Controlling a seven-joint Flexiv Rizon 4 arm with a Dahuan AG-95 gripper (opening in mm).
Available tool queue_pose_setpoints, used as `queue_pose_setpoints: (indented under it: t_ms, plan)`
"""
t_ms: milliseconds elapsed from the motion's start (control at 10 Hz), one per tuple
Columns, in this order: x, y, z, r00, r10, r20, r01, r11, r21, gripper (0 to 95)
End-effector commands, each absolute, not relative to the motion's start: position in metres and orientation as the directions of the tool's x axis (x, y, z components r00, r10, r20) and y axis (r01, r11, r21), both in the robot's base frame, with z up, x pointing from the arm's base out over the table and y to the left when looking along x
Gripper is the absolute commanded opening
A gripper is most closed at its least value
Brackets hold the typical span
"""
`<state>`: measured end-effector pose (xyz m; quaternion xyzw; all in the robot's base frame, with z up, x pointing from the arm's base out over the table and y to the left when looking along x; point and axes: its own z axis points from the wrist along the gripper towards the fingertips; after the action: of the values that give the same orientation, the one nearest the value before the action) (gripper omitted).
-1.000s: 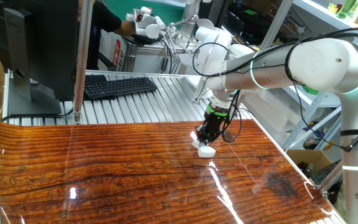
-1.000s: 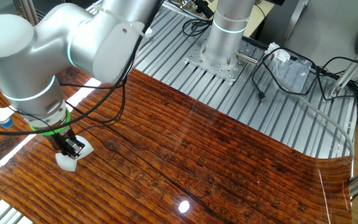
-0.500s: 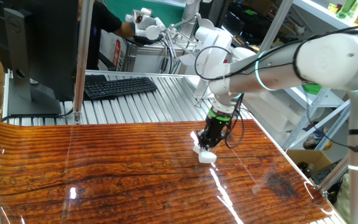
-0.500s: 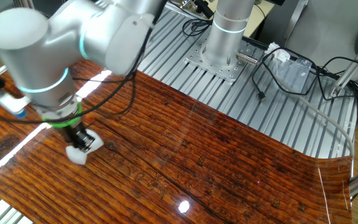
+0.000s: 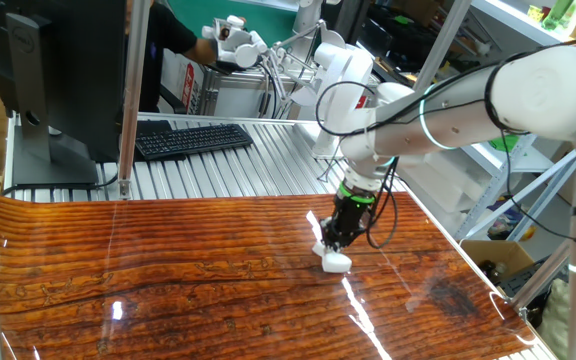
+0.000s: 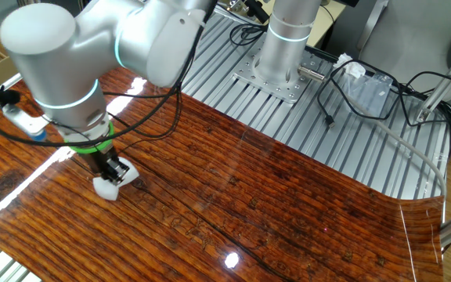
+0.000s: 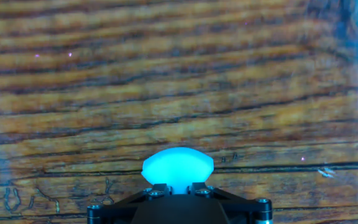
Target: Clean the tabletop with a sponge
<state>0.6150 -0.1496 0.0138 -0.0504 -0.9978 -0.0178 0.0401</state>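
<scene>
The tabletop [image 5: 168, 270] is a broad, glossy sheet of reddish-brown wood grain, streaked with dark wavy lines and carrying bright glare spots; beyond its far edge lies a ribbed silver metal surface [image 5: 238, 165] with a black keyboard [image 5: 193, 138] on it. From the other fixed view the same wood [image 6: 288, 204] meets the ribbed metal [image 6: 233, 86] along a diagonal edge, and the arm's round base column [image 6: 284, 39] stands bolted to a square plate there.

The sponge [image 5: 336, 262] is a small white block with soft, rounded edges — plain, no marks. It sits pressed on the wood toward the right part of the board, and in the other fixed view it shows as a pale lump [image 6: 110, 186] near the lit left edge. In the hand view it looks like a rounded, blue-tinted dome [image 7: 178, 168] against the grain.

The gripper [image 5: 339, 240] is closed on the sponge, its dark fingers pinching it from above. The smooth white arm [image 5: 488, 95] reaches in from the right, bends at a green-ringed joint, and drops its wrist steeply — tilted slightly — onto the board
</scene>
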Motion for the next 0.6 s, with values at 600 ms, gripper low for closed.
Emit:
queue_pose_setpoints:
  t_ms: [600]
  plan:
    - [0.5964, -0.1501, 0.0192, -0.993, 0.047, 0.105, 0.05, 0.999, 0.022, 0.0]
